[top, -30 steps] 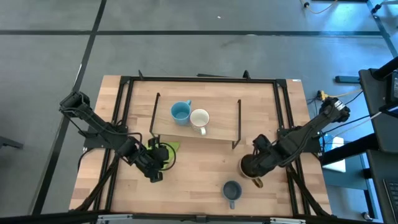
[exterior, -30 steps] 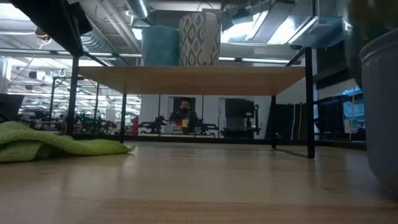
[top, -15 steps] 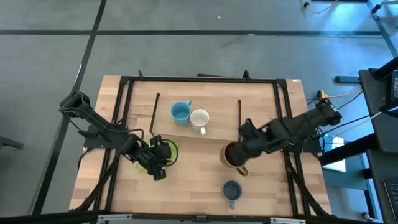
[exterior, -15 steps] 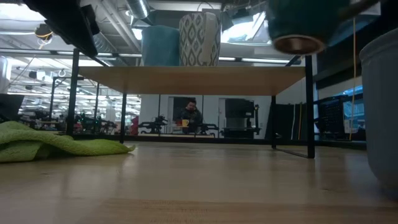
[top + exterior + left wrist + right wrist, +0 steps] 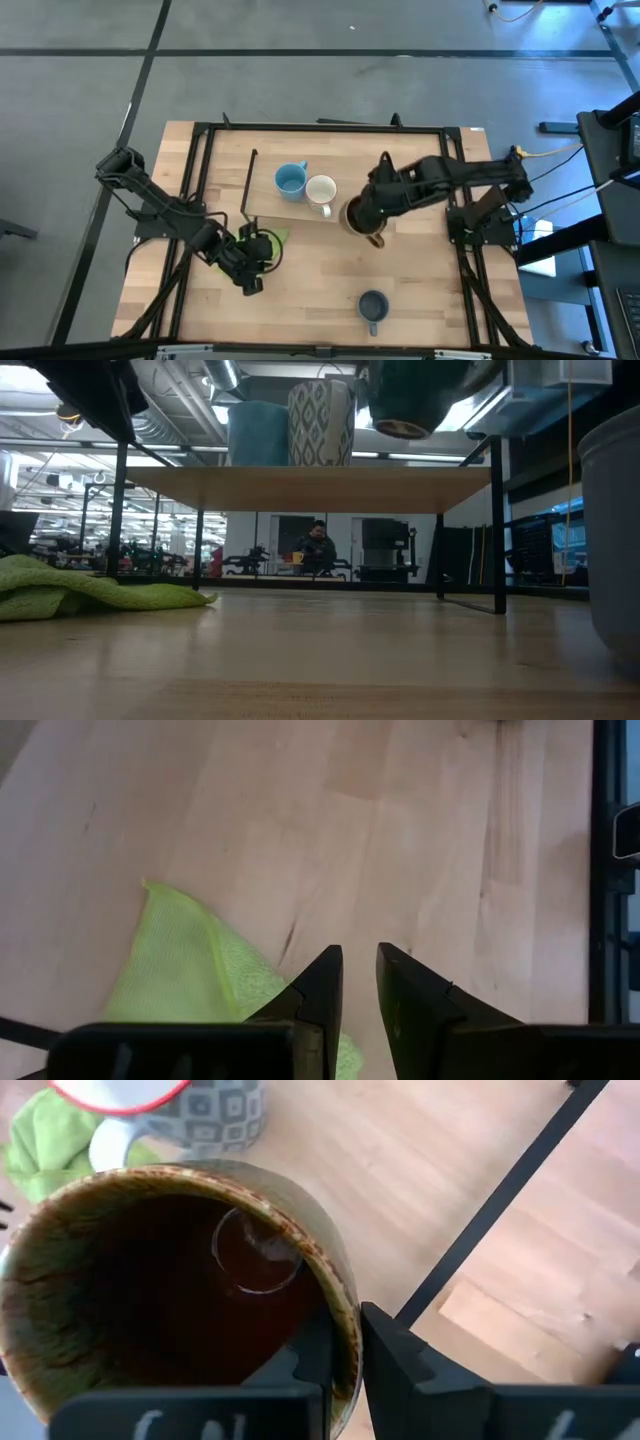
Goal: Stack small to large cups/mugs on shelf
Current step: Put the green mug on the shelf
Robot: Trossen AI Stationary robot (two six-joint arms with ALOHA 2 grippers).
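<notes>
Right gripper clamped on brown mug rim above shelf; left gripper jaws slightly apart, empty, beside green cloth

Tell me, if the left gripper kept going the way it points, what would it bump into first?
Probably the bare table. The left gripper points down at the wood, with the green cloth just off to one side.

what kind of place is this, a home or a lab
Most likely a robotics lab or workshop, not a home. The wooden table sits in a black metal frame on a bare grey floor, and the low view shows exposed ceiling ducts and a person at distant workbenches.
</notes>
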